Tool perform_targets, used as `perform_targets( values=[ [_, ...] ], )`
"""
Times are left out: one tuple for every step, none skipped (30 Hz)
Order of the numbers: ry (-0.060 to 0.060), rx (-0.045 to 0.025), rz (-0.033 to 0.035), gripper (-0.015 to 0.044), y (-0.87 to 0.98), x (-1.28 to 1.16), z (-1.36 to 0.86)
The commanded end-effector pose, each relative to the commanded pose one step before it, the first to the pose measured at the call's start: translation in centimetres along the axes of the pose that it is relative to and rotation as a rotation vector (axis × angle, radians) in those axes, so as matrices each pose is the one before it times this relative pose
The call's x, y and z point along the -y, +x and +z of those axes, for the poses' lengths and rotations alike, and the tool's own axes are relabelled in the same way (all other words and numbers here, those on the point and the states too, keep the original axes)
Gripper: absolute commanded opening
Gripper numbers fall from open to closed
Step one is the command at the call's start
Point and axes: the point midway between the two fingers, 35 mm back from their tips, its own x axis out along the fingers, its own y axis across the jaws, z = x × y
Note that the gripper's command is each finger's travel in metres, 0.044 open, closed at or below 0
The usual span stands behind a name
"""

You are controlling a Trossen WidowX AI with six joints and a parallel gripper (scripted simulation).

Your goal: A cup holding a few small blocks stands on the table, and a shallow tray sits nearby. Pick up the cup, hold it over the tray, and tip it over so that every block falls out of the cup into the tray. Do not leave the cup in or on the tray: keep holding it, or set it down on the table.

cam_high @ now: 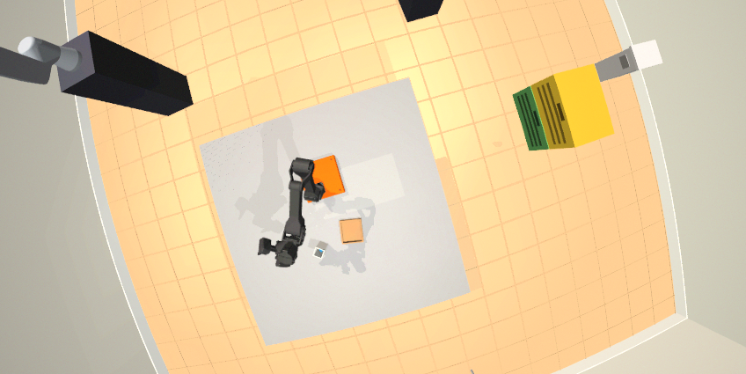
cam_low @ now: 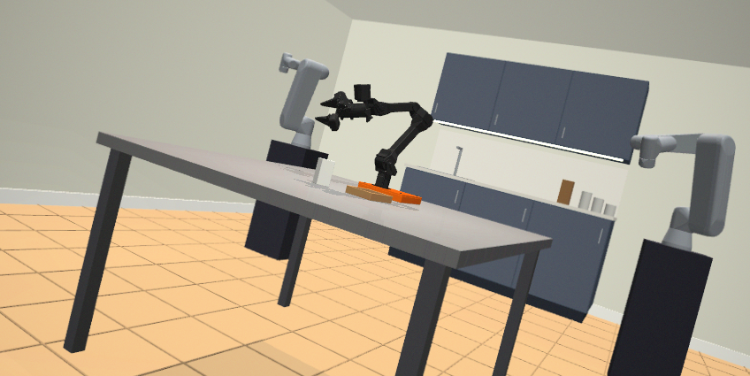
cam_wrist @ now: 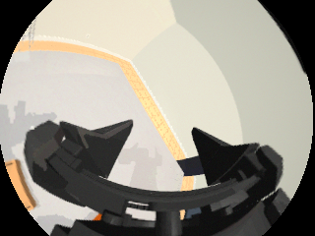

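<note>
The gripper (cam_high: pixel 284 261) (cam_low: pixel 319 111) (cam_wrist: pixel 162 125) is wide open and holds nothing, while the upright cup (cam_high: pixel 318 253) (cam_low: pixel 324 174), standing near the tray (cam_high: pixel 351 231) (cam_low: pixel 363 194) (cam_wrist: pixel 21 185), seems light and rigid, so its opposite side walls should be gripped squarely.

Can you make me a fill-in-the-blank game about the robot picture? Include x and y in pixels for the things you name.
1. The small square white cup (cam_high: pixel 314 253) (cam_low: pixel 323 172) is standing on the ____.
2. The flat plate under the black robot arm (cam_high: pixel 296 202) (cam_low: pixel 402 138) is coloured ____.
3. The arm's black jaws are wide ____.
4. The tall stand under each grey robot arm (cam_low: pixel 303 93) (cam_low: pixel 710 182) is coloured ____.

Missing words: table; orange; open; black.
</note>
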Motion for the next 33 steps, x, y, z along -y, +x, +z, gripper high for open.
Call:
perform_targets(
  values=[
    [0.0892,0.05944,0.09667,0.0440,-1.406,-3.354,0.539],
    [0.0240,0.00993,0.02226,0.0440,-0.256,-0.830,-0.001],
    [0.0238,0.00919,0.02249,0.0440,-0.256,-0.827,-0.031],
    [0.0237,0.00844,0.02270,0.0440,-0.256,-0.823,-0.061],
    [0.0235,0.00768,0.02288,0.0440,-0.255,-0.817,-0.091],
    [0.0234,0.00692,0.02304,0.0440,-0.255,-0.810,-0.120],
    [0.0233,0.00616,0.02316,0.0440,-0.254,-0.802,-0.149],
    [0.0231,0.00540,0.02327,0.0440,-0.253,-0.793,-0.178],
    [0.0230,0.00463,0.02334,0.0440,-0.253,-0.783,-0.206],
    [0.0228,0.00387,0.02339,0.0440,-0.252,-0.772,-0.234],
    [0.0227,0.00310,0.02340,0.0440,-0.251,-0.759,-0.261],
    [0.0225,0.00235,0.02341,0.0440,-0.250,-0.746,-0.287],
    [0.0224,0.00159,0.02338,0.0440,-0.249,-0.732,-0.313],
    [0.0223,0.00084,0.02333,0.0440,-0.248,-0.716,-0.339],
    [0.0221,0.00009,0.02325,0.0440,-0.247,-0.700,-0.363],
    [0.0220,-0.00065,0.02315,0.0440,-0.246,-0.682,-0.387],
    [0.0218,-0.00138,0.02302,0.0440,-0.244,-0.664,-0.410],
    [0.0217,-0.00211,0.02286,0.0440,-0.243,-0.645,-0.432],
    [0.0215,-0.00283,0.02268,0.0440,-0.241,-0.625,-0.454],
    [0.0214,-0.00354,0.02248,0.0440,-0.240,-0.604,-0.474],
    [0.0213,-0.00423,0.02224,0.0440,-0.238,-0.582,-0.494],
    [0.0211,-0.00492,0.02201,0.0440,-0.237,-0.561,-0.513],
    [0.0210,-0.00559,0.02172,0.0440,-0.235,-0.537,-0.530],
    [0.0170,-0.00505,0.01748,0.0440,-0.189,-0.420,-0.445],
    [0.0101,-0.00324,0.01039,0.0440,-0.112,-0.244,-0.273],
    [0.0034,-0.00111,0.00345,0.0440,-0.037,-0.080,-0.092],
    [0.0000,0.00000,0.00000,0.0440,0.000,0.000,0.000],
    [0.0000,0.00000,0.00000,0.0440,0.000,0.000,0.000],
    [0.0000,0.00000,0.00000,0.0440,0.000,0.000,0.000],
    [0.0000,0.00000,0.00000,0.0440,0.000,0.000,0.000],
    [0.0000,0.00000,0.00000,0.0440,0.000,0.000,0.000],
    [0.0000,0.00001,0.00000,0.0440,0.038,-0.015,-0.053],
    [0.0000,0.00002,0.00001,0.0440,0.112,-0.042,-0.160]
  ],
)
